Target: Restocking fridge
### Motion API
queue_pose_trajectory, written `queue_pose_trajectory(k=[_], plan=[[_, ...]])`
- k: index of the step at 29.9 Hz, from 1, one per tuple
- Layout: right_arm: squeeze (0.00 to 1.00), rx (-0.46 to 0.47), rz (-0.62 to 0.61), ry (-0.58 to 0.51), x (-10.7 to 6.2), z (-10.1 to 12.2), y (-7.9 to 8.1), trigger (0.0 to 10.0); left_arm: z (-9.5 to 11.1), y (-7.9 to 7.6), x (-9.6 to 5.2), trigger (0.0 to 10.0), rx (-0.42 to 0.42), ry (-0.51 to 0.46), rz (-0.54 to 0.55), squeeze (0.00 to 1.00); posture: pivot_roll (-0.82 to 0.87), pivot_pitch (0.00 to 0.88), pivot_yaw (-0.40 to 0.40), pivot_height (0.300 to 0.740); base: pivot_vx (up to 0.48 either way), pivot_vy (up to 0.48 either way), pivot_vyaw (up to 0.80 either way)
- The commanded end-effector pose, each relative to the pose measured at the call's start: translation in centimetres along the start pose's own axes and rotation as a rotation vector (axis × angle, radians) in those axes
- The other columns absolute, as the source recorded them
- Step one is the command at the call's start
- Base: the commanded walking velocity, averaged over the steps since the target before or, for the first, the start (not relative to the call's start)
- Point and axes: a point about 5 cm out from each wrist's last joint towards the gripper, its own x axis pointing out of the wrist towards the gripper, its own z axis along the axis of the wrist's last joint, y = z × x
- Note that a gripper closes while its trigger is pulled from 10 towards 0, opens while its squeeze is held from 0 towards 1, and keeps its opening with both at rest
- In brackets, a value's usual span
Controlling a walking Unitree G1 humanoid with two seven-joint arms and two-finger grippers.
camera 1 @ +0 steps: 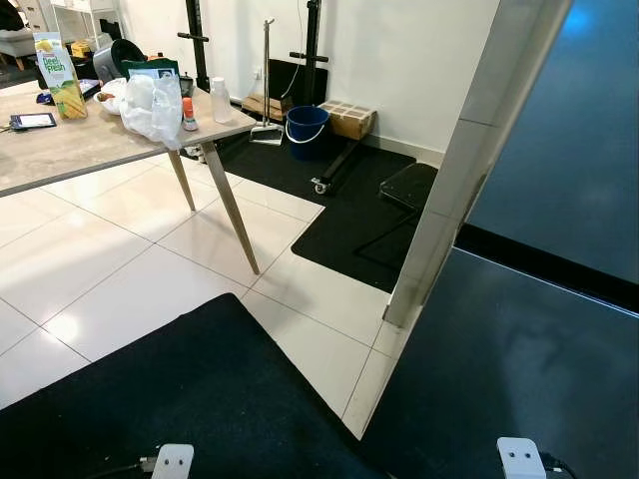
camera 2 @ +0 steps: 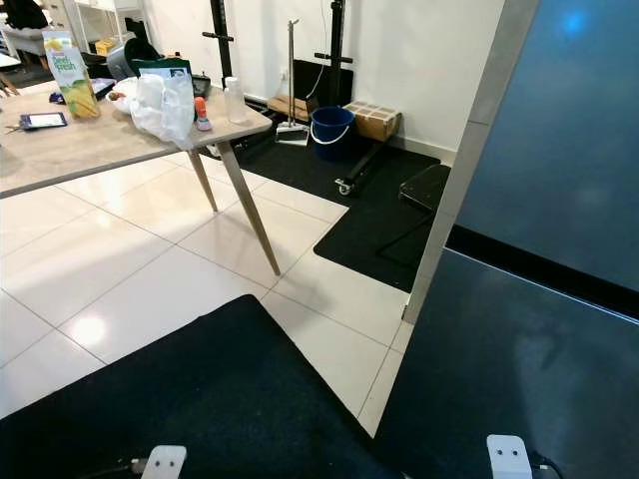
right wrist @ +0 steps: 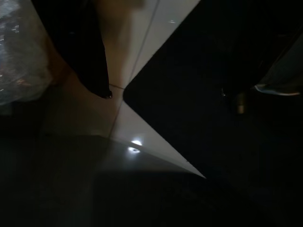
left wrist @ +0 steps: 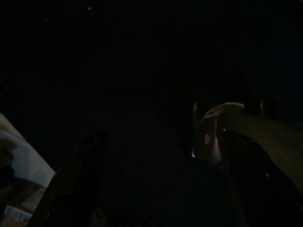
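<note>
A dark fridge door fills the robot's right side. A table stands well away, ahead and left, carrying a white plastic bag and a juice carton, so the left arm is nearer. Both arms hang idle; whether either gripper is open or holding anything cannot be told.

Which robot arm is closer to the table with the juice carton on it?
Left. The left arm hangs low on the same side as the table, which stands ahead to the robot's left. The right arm hangs low on the far side, by the dark fridge door.
</note>
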Motion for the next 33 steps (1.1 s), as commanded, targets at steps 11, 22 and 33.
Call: queue_pose_trajectory(k=[11, 22, 33], plan=[[0.0, 0.014, 0.045, 0.025, -0.13, -0.87, 0.68, 10.0, -0.15, -0.01, 0.0, 10.0, 0.001, 0.019, -0.013, 0.0, 0.1, 0.0, -0.03, 0.74, 0.0, 0.0, 0.0], [0.0, 0.001, 0.081, 0.002, 0.02, 0.04, 0.88, 10.0, -0.13, -0.77, 0.08, 10.0, -0.03, 0.019, -0.049, 0.0, 0.09, 0.0, -0.034, 0.74, 0.0, 0.0, 0.13], [0.0, -0.011, 0.096, 0.013, 0.01, -0.14, 1.19, 10.0, 0.07, -0.67, 0.11, 10.0, -0.015, 0.017, -0.047, 0.0, 0.09, 0.0, -0.031, 0.74, 0.0, 0.0, 0.79]])
